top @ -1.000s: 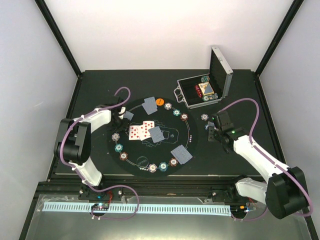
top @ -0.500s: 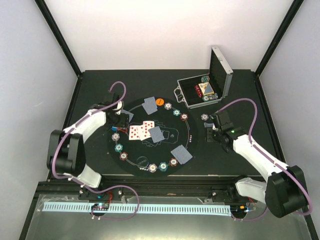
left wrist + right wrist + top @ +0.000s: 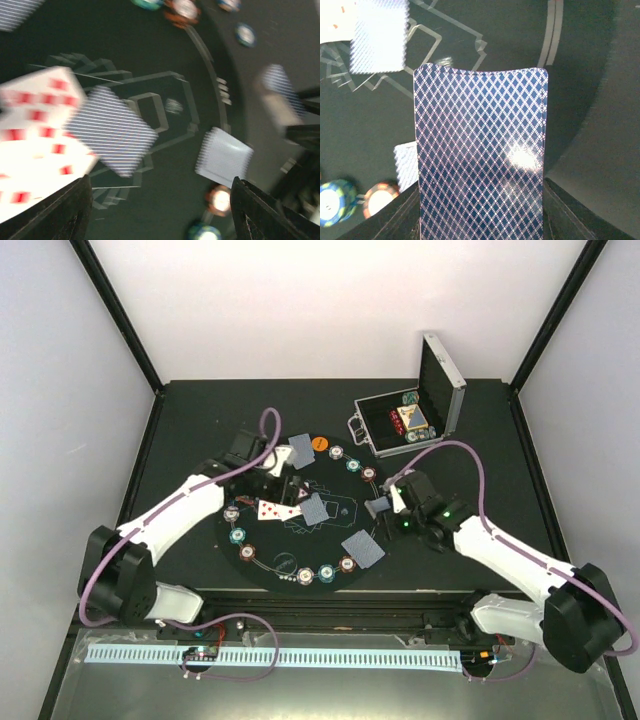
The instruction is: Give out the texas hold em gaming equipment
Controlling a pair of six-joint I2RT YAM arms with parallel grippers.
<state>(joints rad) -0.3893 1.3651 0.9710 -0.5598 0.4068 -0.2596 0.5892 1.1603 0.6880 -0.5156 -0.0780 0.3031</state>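
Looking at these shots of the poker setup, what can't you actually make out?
- Face-up cards: ranks unreadable. They are motion-blurred in the left wrist view and too small in the top view.
- Held card: only its back shows in the right wrist view, and it hides much of the table beyond it.
- Silver case: contents too small to tell apart in the top view.

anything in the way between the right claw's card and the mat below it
Nothing visible. The playing card in the right claw hangs over bare black mat; face-down cards and two chips lie off to one side.
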